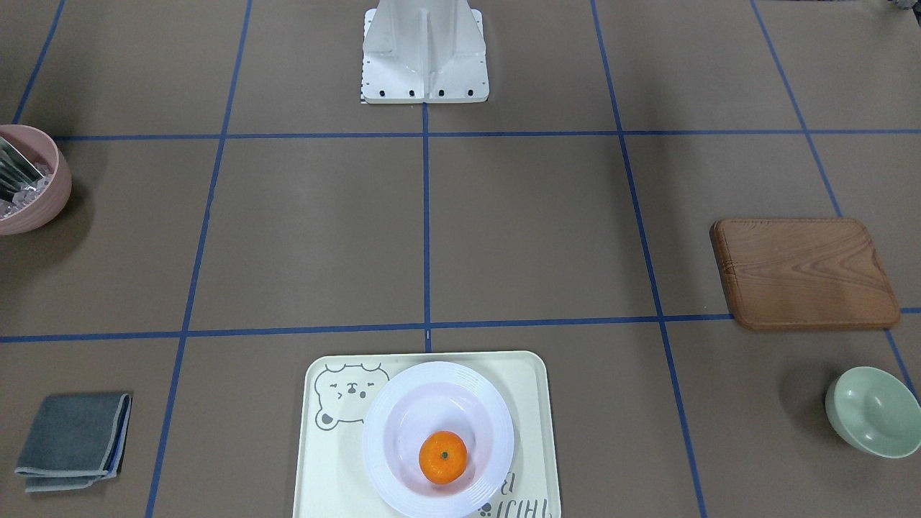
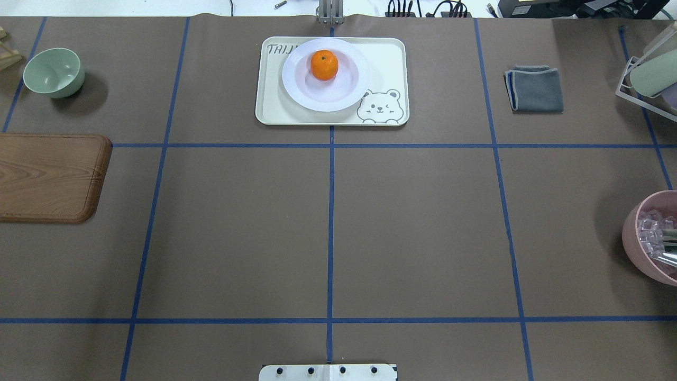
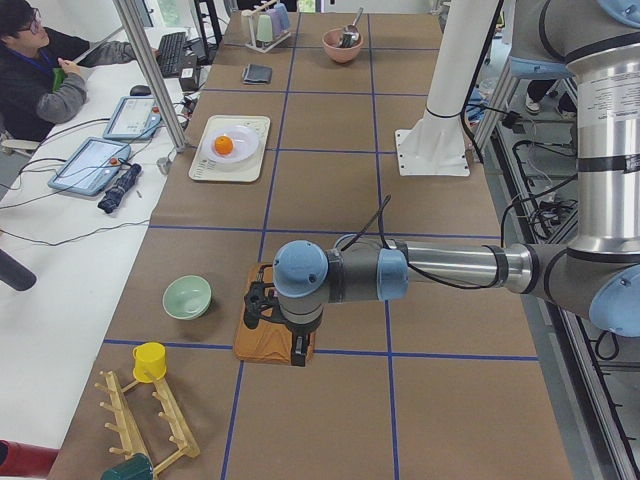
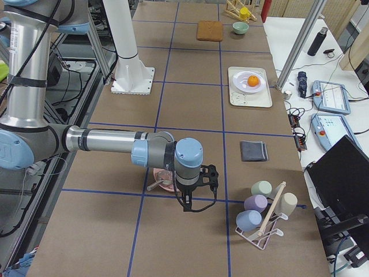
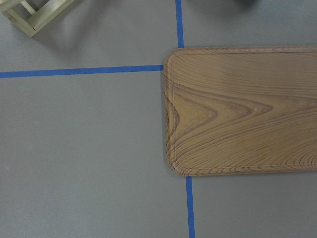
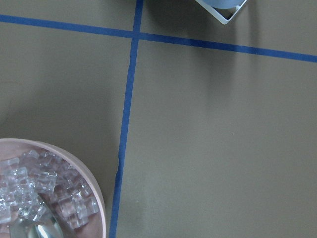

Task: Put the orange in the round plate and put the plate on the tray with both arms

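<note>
The orange (image 1: 442,457) lies in the sunken centre of the white round plate (image 1: 439,374). The plate rests on the cream bear tray (image 1: 324,460) at the table's far middle, also seen from overhead as orange (image 2: 324,65), plate (image 2: 317,100) and tray (image 2: 386,58). Both arms are far from the tray. My left gripper (image 3: 298,356) hangs over the wooden board at the left end. My right gripper (image 4: 187,206) hangs beside the pink bowl at the right end. They show only in the side views, so I cannot tell whether either is open or shut.
A wooden board (image 1: 804,272), a pale-green bowl (image 1: 873,410), a pink bowl (image 1: 29,180) of ice cubes and a folded grey cloth (image 1: 72,440) lie around the table. The white base mount (image 1: 424,57) stands at the middle of the table's near edge. A cup rack (image 4: 262,210) and a person (image 3: 40,70) sit at the edges.
</note>
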Controlling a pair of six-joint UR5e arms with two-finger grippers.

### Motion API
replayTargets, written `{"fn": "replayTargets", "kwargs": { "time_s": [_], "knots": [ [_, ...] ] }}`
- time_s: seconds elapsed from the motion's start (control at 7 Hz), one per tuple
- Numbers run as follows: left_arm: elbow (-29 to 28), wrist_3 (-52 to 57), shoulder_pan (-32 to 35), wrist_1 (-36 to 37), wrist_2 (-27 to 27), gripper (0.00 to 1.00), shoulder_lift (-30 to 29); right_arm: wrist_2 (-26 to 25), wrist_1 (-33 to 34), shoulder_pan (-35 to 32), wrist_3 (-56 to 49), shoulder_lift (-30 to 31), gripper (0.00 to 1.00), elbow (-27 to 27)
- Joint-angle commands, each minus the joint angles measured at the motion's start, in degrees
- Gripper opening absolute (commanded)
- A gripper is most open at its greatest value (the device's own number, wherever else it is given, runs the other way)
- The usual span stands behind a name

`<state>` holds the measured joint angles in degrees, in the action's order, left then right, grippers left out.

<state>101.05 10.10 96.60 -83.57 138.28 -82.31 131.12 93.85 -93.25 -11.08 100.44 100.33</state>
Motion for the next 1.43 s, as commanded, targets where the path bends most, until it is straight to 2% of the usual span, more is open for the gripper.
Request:
{"fn": "replayTargets", "kwargs": {
  "time_s": [0.0,1.29],
  "knots": [
    [-0.06,-0.08,0.08,-0.01,-0.2,0.98,0.05,0.27,-0.07,0.0,-0.08,0.28,1.0,-0.23],
    [0.11,0.0,-0.01,-0.01,-0.2,0.98,0.05,1.07,-0.07,0.0,-0.17,0.46,1.0,-0.4]
  ]
}}
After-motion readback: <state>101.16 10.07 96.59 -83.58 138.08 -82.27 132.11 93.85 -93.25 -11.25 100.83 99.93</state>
